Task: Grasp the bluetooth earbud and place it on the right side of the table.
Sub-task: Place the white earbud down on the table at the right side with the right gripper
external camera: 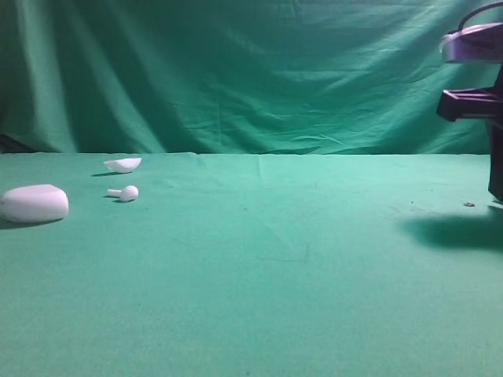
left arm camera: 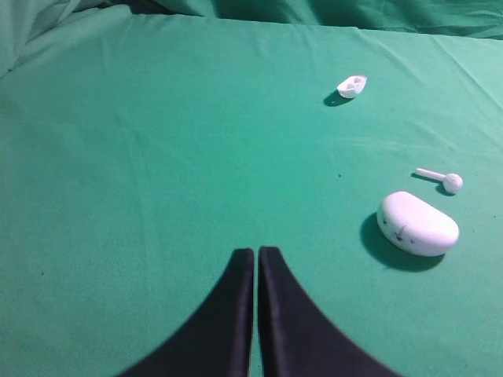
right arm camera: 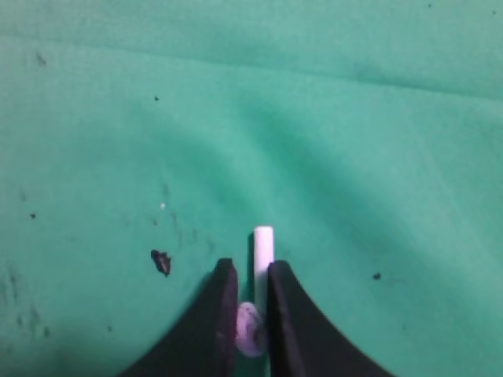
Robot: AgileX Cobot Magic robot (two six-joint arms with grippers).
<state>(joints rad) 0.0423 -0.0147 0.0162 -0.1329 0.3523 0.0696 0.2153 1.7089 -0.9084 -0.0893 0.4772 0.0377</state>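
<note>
My right gripper [right arm camera: 247, 269] is shut on the bluetooth earbud [right arm camera: 263, 250]. Its white stem sticks out past the fingertips and its rounded head sits between the black fingers [right arm camera: 220, 314], low over the green table [right arm camera: 354, 157]. In the exterior high view only part of the right arm [external camera: 475, 71] shows at the right edge, and the held earbud is out of view there. A second, near-alike earbud [external camera: 124, 192] [left arm camera: 444, 180] lies at the table's left. My left gripper [left arm camera: 257, 253] is shut and holds nothing, hovering over bare cloth left of the case.
A white oval case [external camera: 34, 203] [left arm camera: 417, 224] lies at the far left beside the second earbud. A white shallow shell-shaped piece [external camera: 123, 164] [left arm camera: 352, 86] sits behind them. A small dark speck [right arm camera: 161, 261] [external camera: 469, 204] marks the cloth near the right gripper. Green backdrop [external camera: 236, 71] hangs behind.
</note>
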